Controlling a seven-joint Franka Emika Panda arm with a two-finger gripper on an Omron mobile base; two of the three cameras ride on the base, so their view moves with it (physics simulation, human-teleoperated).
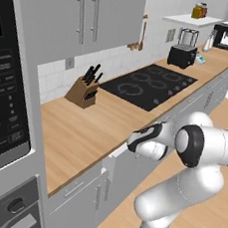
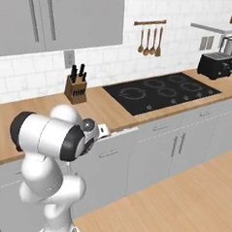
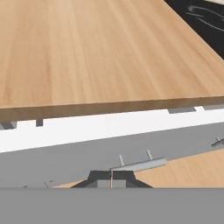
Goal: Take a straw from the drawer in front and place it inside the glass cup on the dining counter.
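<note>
- The gripper [image 3: 111, 179] sits low at the front edge of the wall counter [image 1: 84, 132], fingertips pressed together with nothing between them.
- In the hand view the two dark tips meet at the bottom, and just ahead of them lies the drawer's slim silver bar handle [image 3: 139, 165], close but not gripped.
- The drawer [image 3: 87, 151] is pulled out a little: a white strip of its inside shows between the grey front and the wooden counter edge beyond the fingers.
- From the left base view, the hand [image 1: 145, 139] is up against the drawer front [image 1: 115, 158], which stands slightly proud of the neighbouring cabinet fronts.
- From the right base view, the hand [image 2: 95, 131] shows past the arm's dark joint, with the drawer [image 2: 117, 137] just to its right, its top edge showing as a white line under the counter.
- The straw: I cannot see it in that narrow white gap.
- Beyond the gripper, across the wooden top, a knife block [image 2: 75, 88] stands against the tiled wall.
- Farther along to the gripper's right is the black cooktop [image 2: 161, 91], set into the counter.
- Well past that, a dark toaster [image 2: 215, 65] stands by the wall.
- Wooden utensils [image 2: 151, 40] hang on a rail above the cooktop.
- Grey wall cabinets [image 1: 97, 14] hang over the counter, above the gripper.
</note>
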